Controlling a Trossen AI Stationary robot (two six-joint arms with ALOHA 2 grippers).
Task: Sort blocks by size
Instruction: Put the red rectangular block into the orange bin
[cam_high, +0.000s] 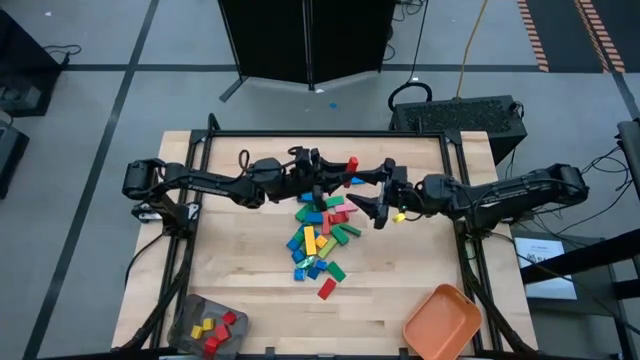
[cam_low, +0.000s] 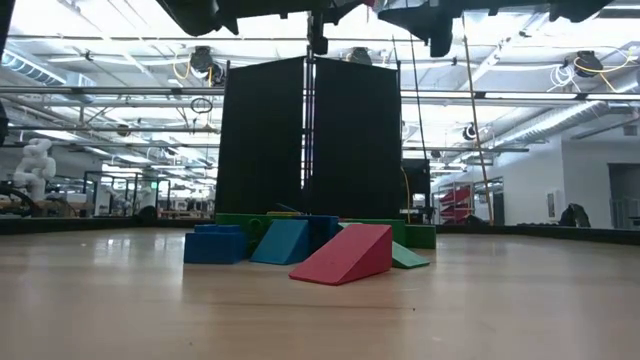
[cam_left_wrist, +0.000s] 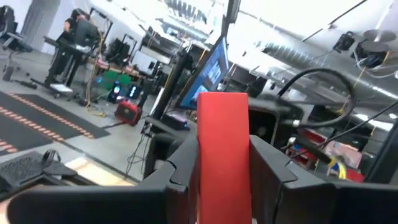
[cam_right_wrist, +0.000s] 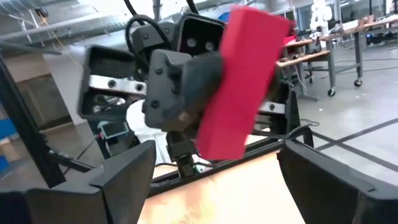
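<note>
Above the tabletop (cam_high: 400, 300) we see the left pincer (cam_right_wrist: 205, 106) clamping a long red block (cam_right_wrist: 242, 81) — right pincer (cam_high: 366, 204) spread wide, facing it.

Both arms are dark, near-black, built of slim tubular links joined by bulkier rounded joint housings. The left gripper (cam_right_wrist: 186, 81) has a blocky matte-black body carrying bright metal brackets and dark cabling. The right gripper (cam_high: 378, 207) has wide, flat, angular black fingers (cam_right_wrist: 124, 171).
</note>
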